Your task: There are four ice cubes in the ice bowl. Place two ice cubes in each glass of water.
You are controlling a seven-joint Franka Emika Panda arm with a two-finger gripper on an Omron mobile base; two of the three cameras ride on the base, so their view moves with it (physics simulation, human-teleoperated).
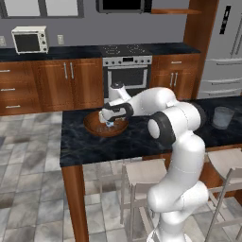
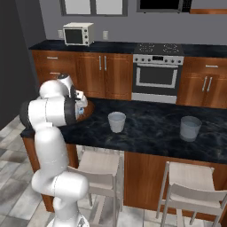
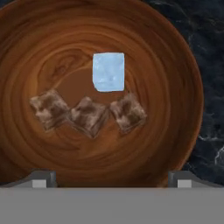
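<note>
Directly below my gripper [image 3: 111,183], inside the ice bowl [image 3: 39,39], all four ice cubes lie near the centre: one pale blue cube [image 3: 108,71] sits farthest ahead of my fingertips, and three brownish translucent cubes [image 3: 89,116] form a row between it and me, close together. My jaws stand fully apart, holding nothing. Both glasses [image 2: 117,121] [image 2: 190,128] stand well apart from the bowl along the counter [image 2: 150,128], to my right. I judge a straight descent suffices; the middle cube lies somewhat left of centre between my fingers.
</note>
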